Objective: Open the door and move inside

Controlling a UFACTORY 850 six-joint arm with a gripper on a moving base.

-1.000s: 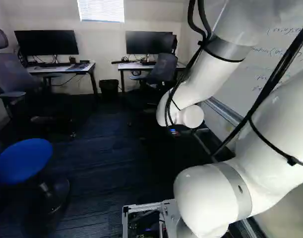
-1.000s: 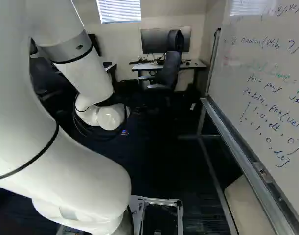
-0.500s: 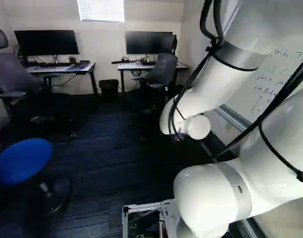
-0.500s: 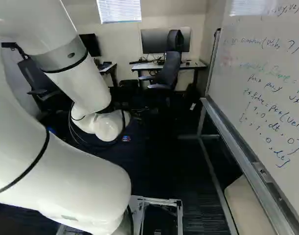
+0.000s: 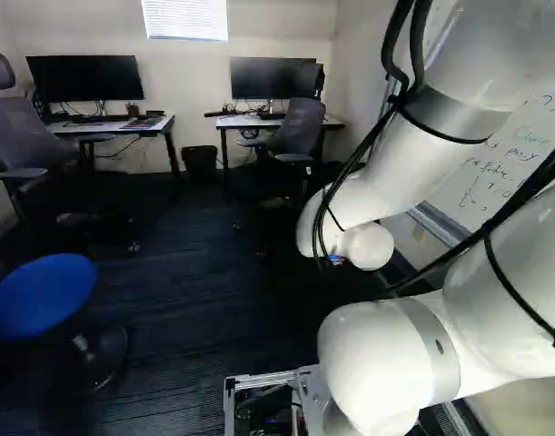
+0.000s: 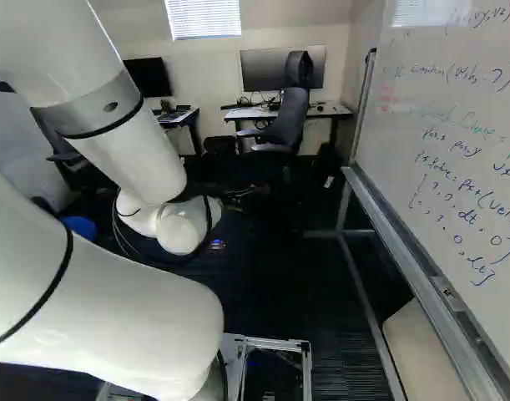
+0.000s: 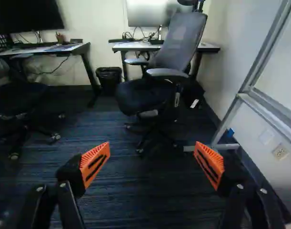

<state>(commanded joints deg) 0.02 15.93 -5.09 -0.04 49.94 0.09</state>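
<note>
No door or door handle can be made out in any view. In the wrist view my gripper (image 7: 152,160) is open, its two orange-padded fingers wide apart with nothing held between them. Past the fingers lie dark carpet (image 7: 131,191) and an office chair (image 7: 157,95). The base views show the arm's white wrist (image 5: 350,232) over the floor, right of the middle in the left base view; the gripper beyond it cannot be clearly made out there.
A whiteboard (image 6: 455,142) on a metal frame stands along the right. Two desks with monitors (image 5: 84,78) line the far wall, a black bin (image 5: 201,162) between them. A blue stool (image 5: 41,295) stands at the left; another chair (image 5: 23,136) is behind it.
The arm's wrist has moved level, so it appears lower in both base views and shifted slightly right in the left base view. The upper arm has swung too. The base and the room's furniture have not moved.
</note>
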